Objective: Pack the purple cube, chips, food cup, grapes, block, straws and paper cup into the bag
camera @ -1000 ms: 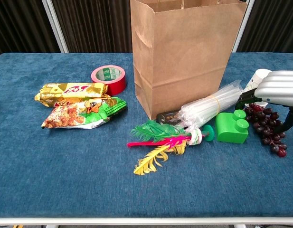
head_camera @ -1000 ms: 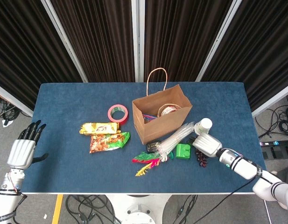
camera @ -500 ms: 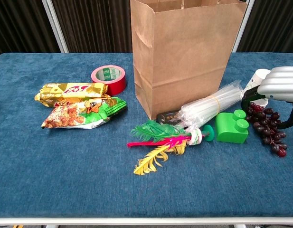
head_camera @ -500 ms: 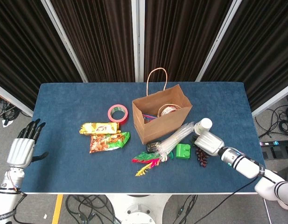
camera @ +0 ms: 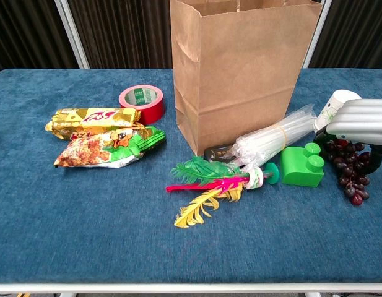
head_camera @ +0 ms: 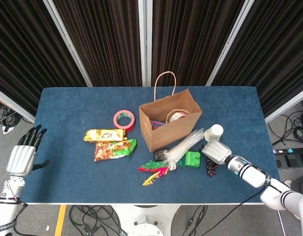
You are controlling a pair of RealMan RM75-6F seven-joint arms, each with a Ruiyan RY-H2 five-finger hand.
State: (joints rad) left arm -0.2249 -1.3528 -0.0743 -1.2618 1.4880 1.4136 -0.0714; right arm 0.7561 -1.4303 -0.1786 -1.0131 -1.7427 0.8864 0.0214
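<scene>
My right hand (head_camera: 216,151) (camera: 365,119) curls over the top of the dark grapes (head_camera: 210,169) (camera: 347,175) and grips them; the bunch hangs under its fingers just right of the green block (head_camera: 192,159) (camera: 302,167). The white paper cup (head_camera: 213,132) (camera: 335,106) stands right behind the hand. A banded bundle of clear straws (head_camera: 183,146) (camera: 274,139) leans against the brown paper bag (head_camera: 170,125) (camera: 240,74). A food cup (head_camera: 177,116) shows inside the bag. Chips packs (head_camera: 114,149) (camera: 107,148) lie to the left. My left hand (head_camera: 22,155) hangs open beside the table's left edge.
A red tape roll (head_camera: 123,119) (camera: 142,102) sits left of the bag. Coloured feathers (head_camera: 153,172) (camera: 206,185) and a small black object (head_camera: 160,154) lie in front of the bag under the straws. The bag's handle (head_camera: 164,83) stands upright.
The right hand has closed down onto the grapes and the bunch has gathered up beneath it, shifting slightly left. The left hand has barely moved.
</scene>
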